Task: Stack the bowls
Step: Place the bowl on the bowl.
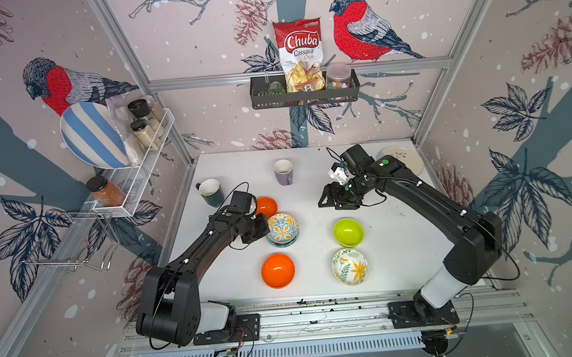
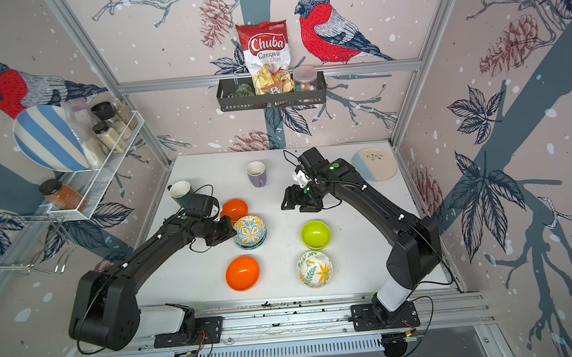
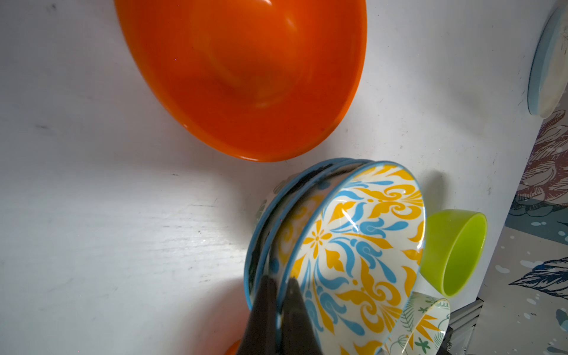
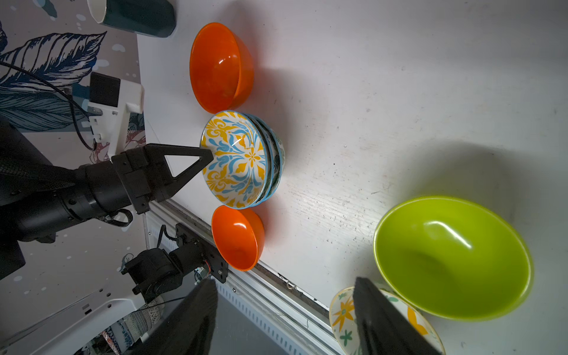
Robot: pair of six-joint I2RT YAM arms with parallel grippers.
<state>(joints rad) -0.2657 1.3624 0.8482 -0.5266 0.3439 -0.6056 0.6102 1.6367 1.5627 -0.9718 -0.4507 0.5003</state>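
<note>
Yellow-blue bowl [image 1: 282, 228] nested atop stack [image 1: 284, 244], left end effector [image 3: 279, 279] pinching rim; right end effector [image 4: 284, 281] spread, empty.

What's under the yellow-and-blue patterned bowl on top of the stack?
Two more blue-rimmed bowls nest under the top patterned bowl: the middle bowl shows the same yellow pattern outside, the bottom bowl greenish leaf marks. Their insides are covered.

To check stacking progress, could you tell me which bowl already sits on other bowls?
The yellow-and-blue floral bowl, rim in the left gripper; the far orange bowl, near orange bowl, lime bowl and leaf-patterned bowl stand unstacked.
</note>
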